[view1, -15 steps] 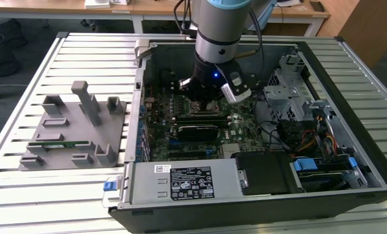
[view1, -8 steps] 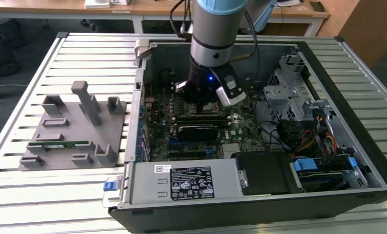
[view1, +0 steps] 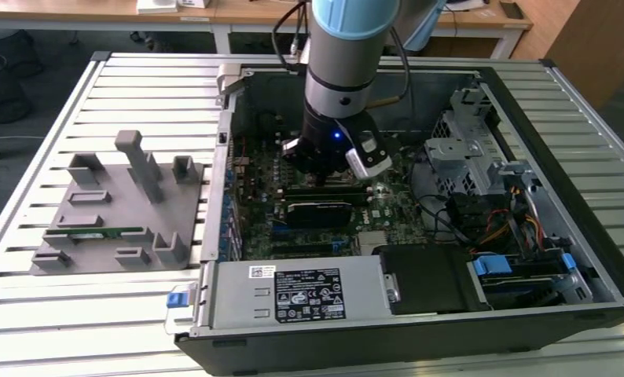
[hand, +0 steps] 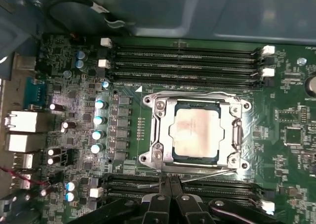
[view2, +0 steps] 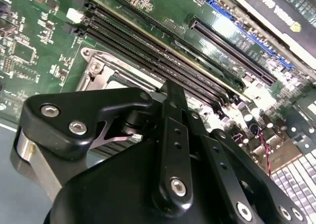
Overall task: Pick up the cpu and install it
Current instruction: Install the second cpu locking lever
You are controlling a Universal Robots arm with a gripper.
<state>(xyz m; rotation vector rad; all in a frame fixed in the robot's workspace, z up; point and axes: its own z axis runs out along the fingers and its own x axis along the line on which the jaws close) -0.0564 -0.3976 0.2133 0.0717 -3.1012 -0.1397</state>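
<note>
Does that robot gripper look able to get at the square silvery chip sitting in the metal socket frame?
Probably yes. The gripper sits just beside the metal socket frame inside the open computer case, and the square silvery chip lies uncovered with nothing over it.

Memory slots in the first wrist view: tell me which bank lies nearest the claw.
The bank running beside the socket's thin lever, on the claw's side of the cpu. The other bank, beyond the socket, lies farther off.

Place: robotics lab or workshop
Work surface: slatted metal tabletop (view1: 39, 306)
Signs: opened computer case (view1: 417, 314), grey parts fixture (view1: 118, 212), wooden desks (view1: 239, 16) behind, robot arm (view1: 343, 55)
</note>
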